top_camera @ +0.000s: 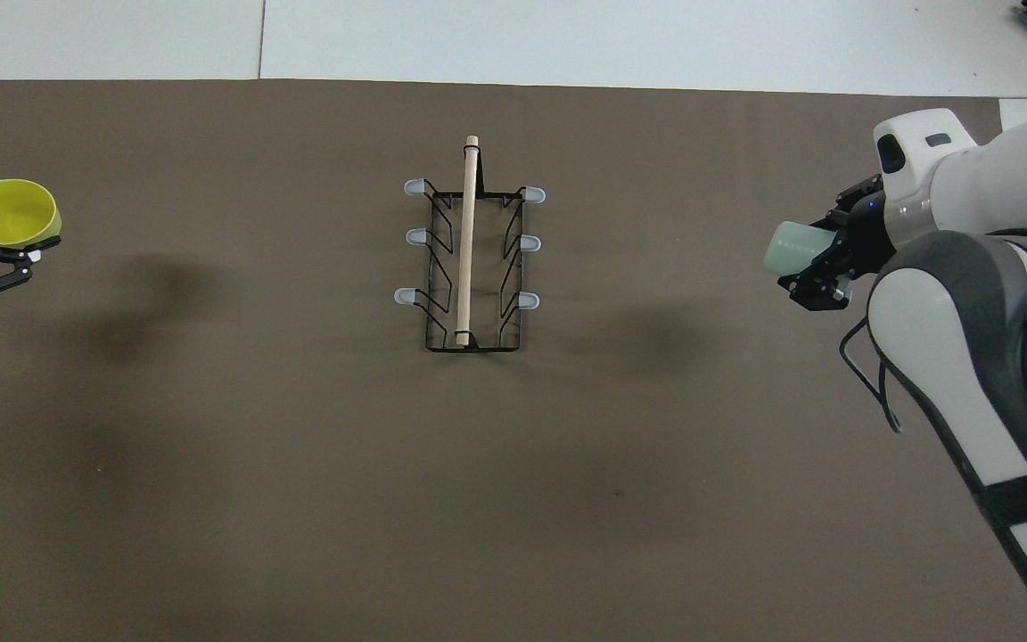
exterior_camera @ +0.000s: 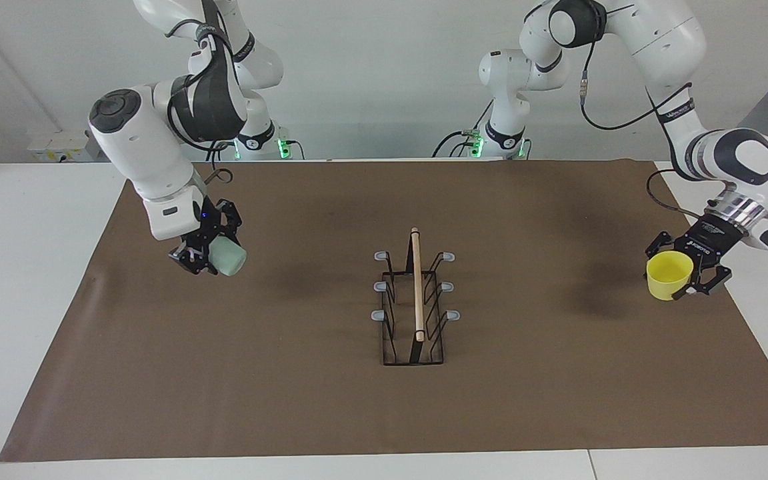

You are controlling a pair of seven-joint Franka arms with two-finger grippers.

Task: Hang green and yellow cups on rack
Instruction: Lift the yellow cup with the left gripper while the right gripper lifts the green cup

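Both cups are up in the air. The right gripper [exterior_camera: 205,257] clamps the green cup [exterior_camera: 227,259], the left gripper [exterior_camera: 689,270] the yellow cup [exterior_camera: 669,275]. The rack [exterior_camera: 415,308] stands between them at mid-table, about equally distant, rod running away from the robots.

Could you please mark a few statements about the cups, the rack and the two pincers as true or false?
1. The left pincer holds the yellow cup. True.
2. The green cup hangs on a prong of the rack. False: the right pincer holds it in the air over the brown mat, toward the right arm's end of the table.
3. All six grey-tipped prongs of the rack are bare. True.
4. The yellow cup's mouth faces down. False: in the overhead view its open mouth faces up.
5. The rack lies tipped on its side. False: it stands upright in the middle of the mat, wooden rod on top.
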